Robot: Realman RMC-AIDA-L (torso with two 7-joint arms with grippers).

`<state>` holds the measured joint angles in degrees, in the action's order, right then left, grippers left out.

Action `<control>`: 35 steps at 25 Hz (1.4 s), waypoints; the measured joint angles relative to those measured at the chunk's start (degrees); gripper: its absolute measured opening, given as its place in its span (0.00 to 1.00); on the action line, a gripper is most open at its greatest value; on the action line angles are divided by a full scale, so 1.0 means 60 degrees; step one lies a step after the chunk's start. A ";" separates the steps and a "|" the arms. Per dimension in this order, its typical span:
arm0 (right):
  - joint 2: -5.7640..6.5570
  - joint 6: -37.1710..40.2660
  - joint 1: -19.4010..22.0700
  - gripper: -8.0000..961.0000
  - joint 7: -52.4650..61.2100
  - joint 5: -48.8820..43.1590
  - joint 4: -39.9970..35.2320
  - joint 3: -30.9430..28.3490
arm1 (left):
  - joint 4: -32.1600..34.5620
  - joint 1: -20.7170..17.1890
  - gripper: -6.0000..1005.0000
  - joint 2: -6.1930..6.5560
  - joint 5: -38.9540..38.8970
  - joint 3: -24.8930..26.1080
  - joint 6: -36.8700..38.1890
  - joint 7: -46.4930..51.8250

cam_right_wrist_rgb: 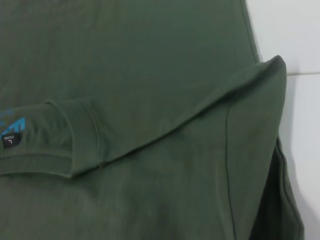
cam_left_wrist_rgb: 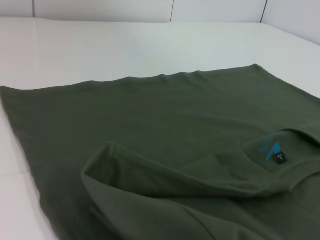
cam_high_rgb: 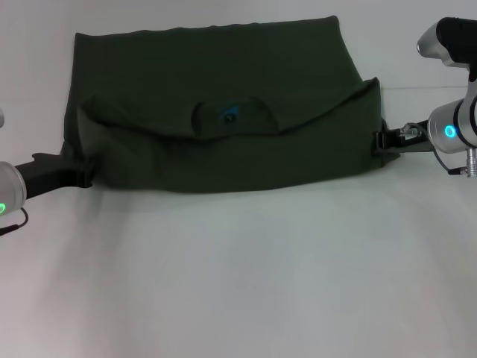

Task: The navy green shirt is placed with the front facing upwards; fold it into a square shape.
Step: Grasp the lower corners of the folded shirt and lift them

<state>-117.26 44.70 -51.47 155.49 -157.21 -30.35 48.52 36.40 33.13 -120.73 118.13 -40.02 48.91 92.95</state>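
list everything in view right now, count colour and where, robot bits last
navy green shirt: one, dark olive green, spread across the far half of the table, near part folded over so the collar faces up
neck label: one, dark with a blue mark beside it, inside the collar at the fold's middle
table: one, white, under the shirt
left gripper: one, black, at the shirt's left folded corner
right gripper: one, black, at the shirt's right folded corner
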 joint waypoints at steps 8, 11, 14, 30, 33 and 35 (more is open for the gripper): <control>0.0038 0.1587 0.0360 0.08 -0.0013 -0.0005 -0.1033 0.0112 | 0.0395 -0.0139 0.06 0.0177 0.0198 0.0034 0.0797 0.0836; -0.0044 0.2494 0.0737 0.07 -0.0069 -0.0002 -0.1790 0.0181 | 0.0827 -0.0269 0.06 0.0218 0.0783 0.0117 0.1348 0.1554; -0.0079 0.3351 0.0984 0.07 -0.0315 0.0057 -0.2179 0.0163 | 0.1294 -0.0383 0.07 0.0287 0.1451 0.0207 0.2012 0.2367; 0.0019 0.7359 0.2166 0.08 -0.1802 0.1666 -0.2876 0.0071 | 0.2973 -0.0664 0.07 0.0810 0.3764 0.2321 0.7433 0.4483; 0.0033 0.7839 0.2392 0.08 -0.2043 0.1670 -0.2889 0.0071 | 0.3322 -0.0851 0.07 0.0799 0.4044 0.2412 0.7908 0.4662; 0.0068 0.8174 0.2546 0.08 -0.2191 0.1673 -0.2904 0.0071 | 0.3546 -0.0960 0.07 0.0779 0.4259 0.2477 0.8246 0.4719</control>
<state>-116.86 93.75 -36.19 142.35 -147.18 -47.77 48.95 57.67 27.37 -116.06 143.68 -25.16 98.39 121.26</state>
